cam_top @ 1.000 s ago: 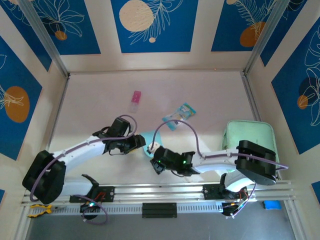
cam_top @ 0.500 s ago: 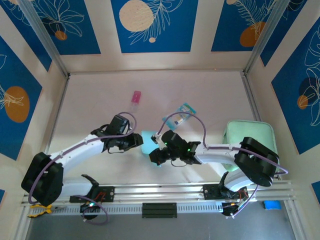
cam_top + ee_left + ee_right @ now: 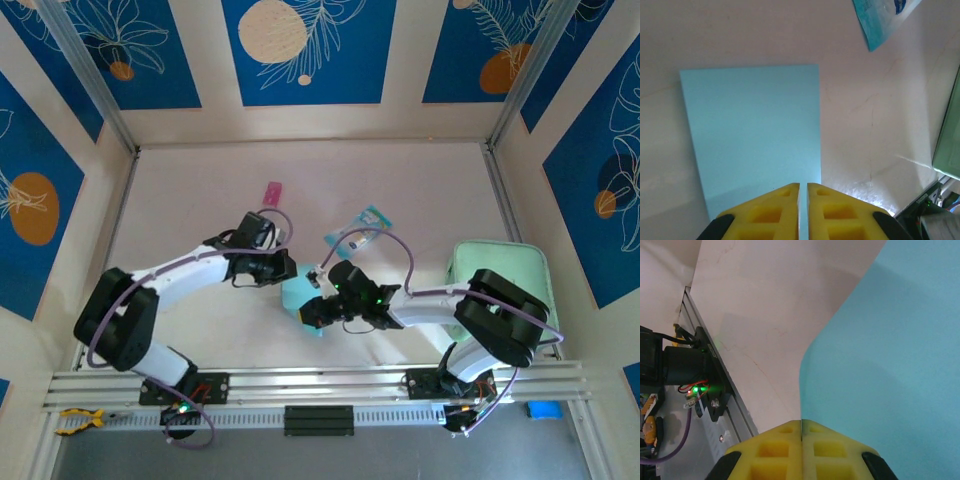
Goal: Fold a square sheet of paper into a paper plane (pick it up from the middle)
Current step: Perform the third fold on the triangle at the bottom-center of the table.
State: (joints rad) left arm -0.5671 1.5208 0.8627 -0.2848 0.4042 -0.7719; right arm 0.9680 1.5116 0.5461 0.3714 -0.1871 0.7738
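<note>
The square sheet of paper (image 3: 296,294) is plain light blue and lies between my two grippers near the table's middle front. In the left wrist view the sheet (image 3: 750,135) is a flat rectangle running in under my fingers. My left gripper (image 3: 283,268) (image 3: 803,186) sits at the sheet's far edge with its jaws almost together above the paper. My right gripper (image 3: 310,312) (image 3: 801,421) is shut on the sheet's near edge. From there the sheet (image 3: 880,350) curves upward. No paper plane shape is visible.
A teal-and-clear packet (image 3: 362,228) (image 3: 880,20) lies just beyond the sheet. A small pink item (image 3: 271,192) lies farther back left. A pale mint-green bin (image 3: 500,270) sits at the right. The metal rail (image 3: 320,380) runs along the near edge.
My left arm has swung right and forward over the sheet's far edge and its jaws have closed. My right gripper turned with the sheet's near edge, still shut.
</note>
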